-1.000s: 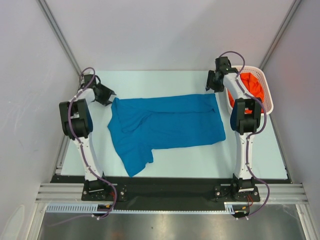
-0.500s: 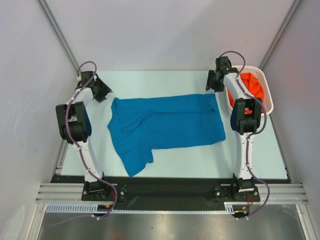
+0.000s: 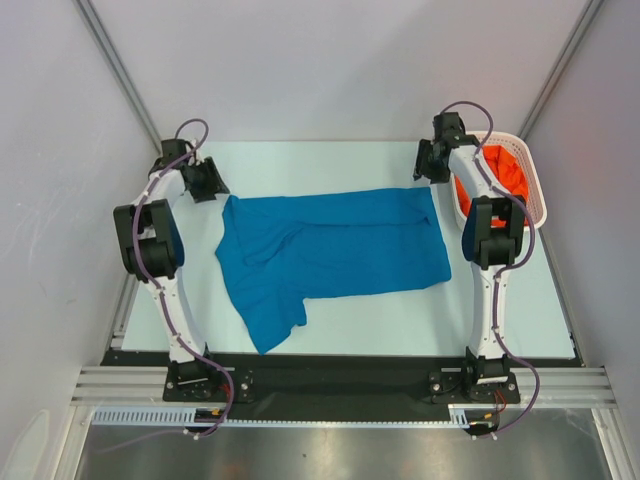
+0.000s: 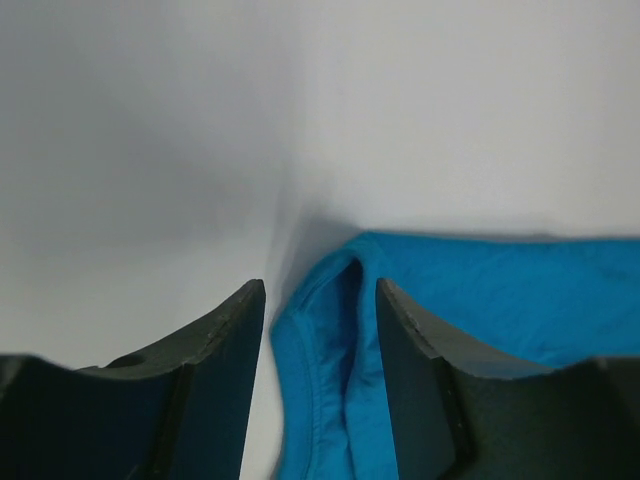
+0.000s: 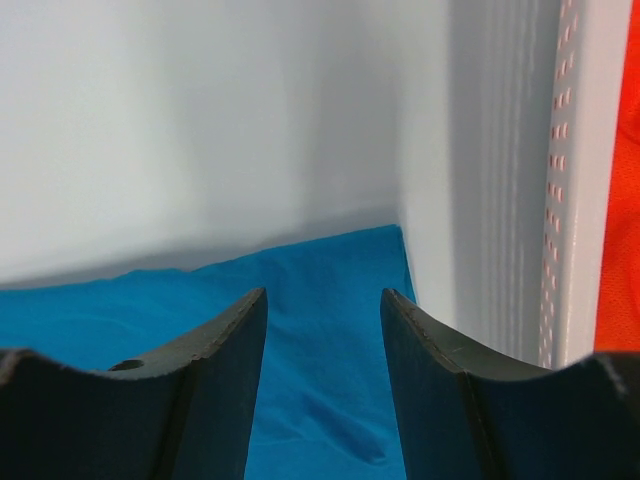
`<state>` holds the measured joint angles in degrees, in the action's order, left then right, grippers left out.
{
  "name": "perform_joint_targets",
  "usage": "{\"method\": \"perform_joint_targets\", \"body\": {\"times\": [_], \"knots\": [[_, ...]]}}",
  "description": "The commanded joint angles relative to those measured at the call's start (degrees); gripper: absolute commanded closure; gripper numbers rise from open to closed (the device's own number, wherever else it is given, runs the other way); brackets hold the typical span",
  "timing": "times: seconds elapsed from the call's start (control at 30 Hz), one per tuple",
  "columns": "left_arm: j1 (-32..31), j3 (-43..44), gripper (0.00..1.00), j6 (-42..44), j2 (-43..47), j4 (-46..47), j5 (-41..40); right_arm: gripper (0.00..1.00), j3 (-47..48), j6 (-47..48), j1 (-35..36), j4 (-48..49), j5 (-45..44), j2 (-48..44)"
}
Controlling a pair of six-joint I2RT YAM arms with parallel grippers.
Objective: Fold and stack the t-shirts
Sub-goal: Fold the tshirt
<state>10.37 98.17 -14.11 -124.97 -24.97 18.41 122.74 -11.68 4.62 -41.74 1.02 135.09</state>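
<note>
Here the blue t-shirt (image 3: 330, 245) lies spread out in the middle of the pale tabletop (image 3: 400, 320). It is a solid medium blue, soft and plain. Its long side runs from left to right, and its right part is quite flat. The left part has some soft wrinkles, and there one flap of cloth reaches toward the near edge of the tabletop. In the left wrist view a stitched hem runs along the border of the cloth.

The left tool (image 3: 212, 186) is at the far left corner of this shirt. Its two fingers (image 4: 220, 350) are spread apart, and the hem shows in the gap between them; I cannot tell whether it touches them. The right tool (image 3: 427, 172) is at the far right corner of the shirt. Its fingers (image 5: 225, 350) are also spread, with nothing pinched, and the blue cloth is seen under them.

Just to the right of the blue shirt, beyond the right arm, stands a white lattice basket (image 3: 541, 205). The orange-red t-shirt (image 3: 508, 170) is bunched inside it, bright against the white wall.
</note>
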Motion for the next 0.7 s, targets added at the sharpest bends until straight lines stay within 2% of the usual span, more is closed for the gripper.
{"method": "perform_joint_targets", "body": {"times": [0.0, 0.13, 0.4, 0.53, 0.67], "knots": [[0.26, 2.38, 0.47, 7.95, -0.54, -4.03, 2.41, 0.45, 0.48, 1.14, -0.23, 0.78, 1.00, -4.92], [0.00, 1.49, 0.58, 8.75, -0.19, -4.73, 1.01, 0.45, 0.31, 1.05, -0.14, 0.96, 1.18, -5.10], [-0.79, 2.11, 0.59, 9.45, -1.77, -5.00, 1.54, 0.44, -0.92, 1.49, 0.21, 0.87, 0.57, -5.80], [-1.49, 6.40, 0.58, 9.89, -4.75, -9.11, -0.92, 0.44, -1.01, 1.58, 0.21, 0.69, 0.13, -5.71], [-1.76, 6.43, 0.61, 8.75, -6.34, -8.26, -0.31, 0.44, -1.62, 1.40, 0.12, 0.69, -0.14, -5.62]]}}
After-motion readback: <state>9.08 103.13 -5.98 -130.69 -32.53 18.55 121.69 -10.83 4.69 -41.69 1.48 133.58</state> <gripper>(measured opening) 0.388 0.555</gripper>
